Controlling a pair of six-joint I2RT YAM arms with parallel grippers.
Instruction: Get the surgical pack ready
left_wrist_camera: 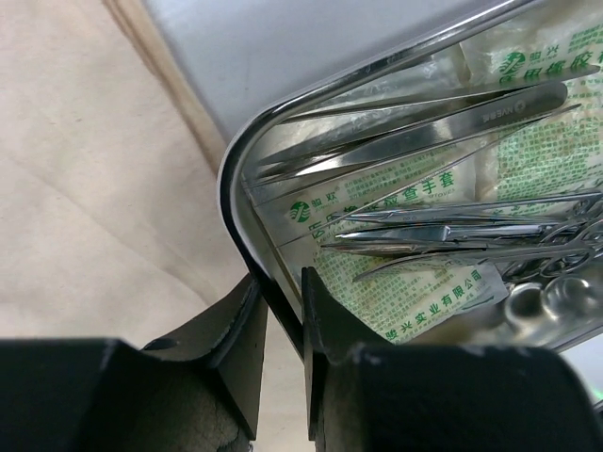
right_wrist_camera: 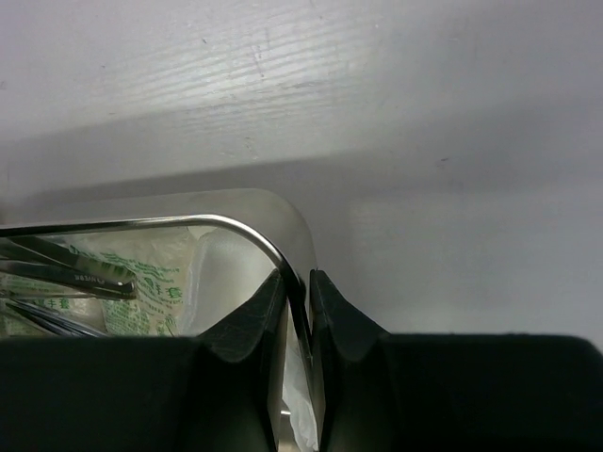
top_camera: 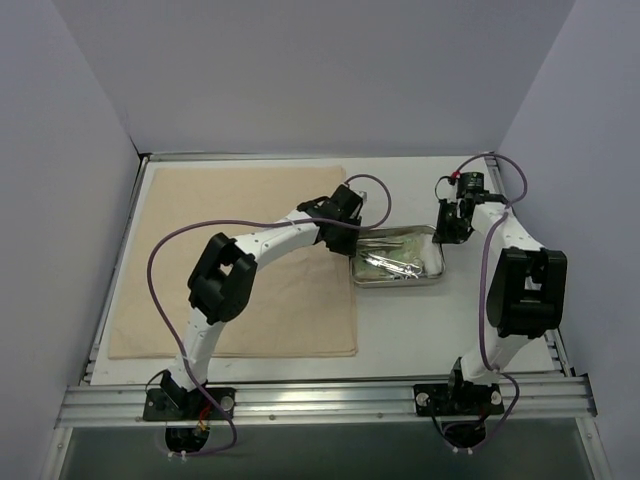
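The large beige cloth lies flat on the left of the table. The steel tray stands just right of the cloth's edge. It holds the forceps, the tweezers and two pale green packets. My left gripper is shut on the tray's left rim, one finger inside and one outside. My right gripper is shut on the tray's right rim near the far corner. The right wrist view also shows the tweezers and a packet.
The table is white with a raised metal edge at the front and grey walls on three sides. Purple cables loop from both arms. In the left wrist view the cloth lies close beside the tray.
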